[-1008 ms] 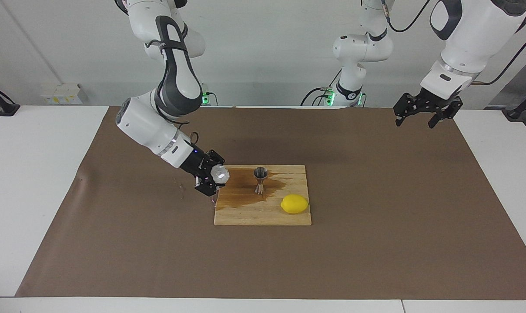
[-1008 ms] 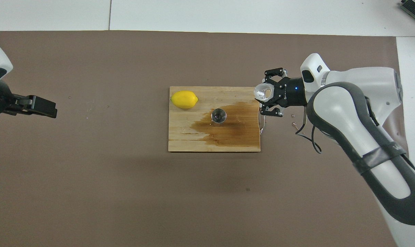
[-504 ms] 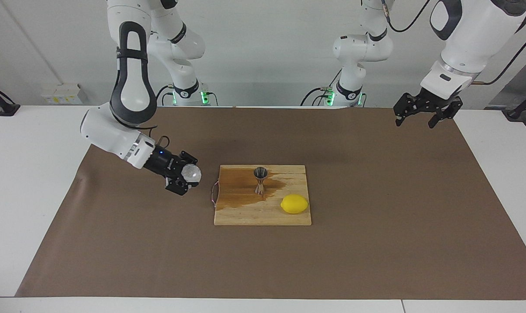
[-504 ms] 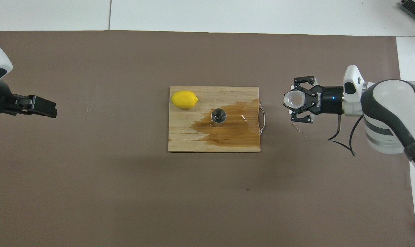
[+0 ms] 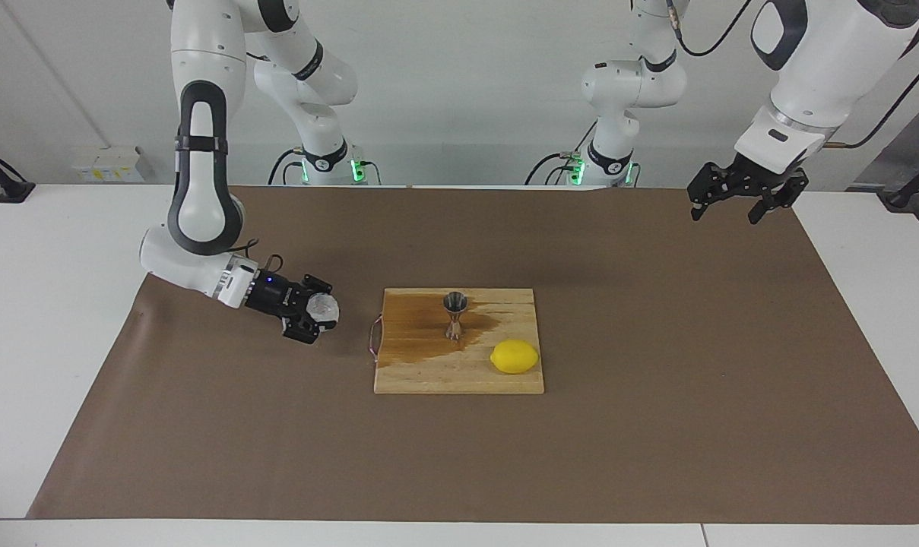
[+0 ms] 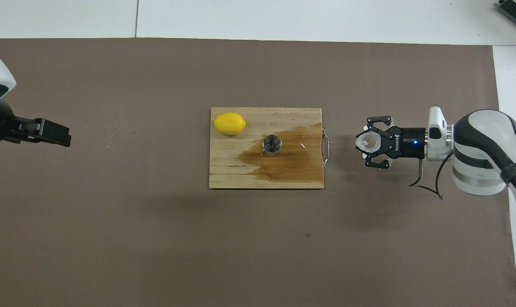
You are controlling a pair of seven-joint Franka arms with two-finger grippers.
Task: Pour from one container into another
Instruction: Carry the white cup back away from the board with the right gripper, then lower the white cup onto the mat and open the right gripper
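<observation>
The right gripper (image 5: 316, 314) clenches the ribbed glass cup (image 5: 324, 308) by its sides; probably slippery, fragile, light; left gripper (image 5: 740, 199) waits, released.

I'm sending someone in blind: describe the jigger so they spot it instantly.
Find the wooden cutting board mid-table on the brown mat. The jigger stands upright in the board's dark wet stain. It is shiny steel and hourglass-shaped, unlike the round yellow lemon beside it.
</observation>
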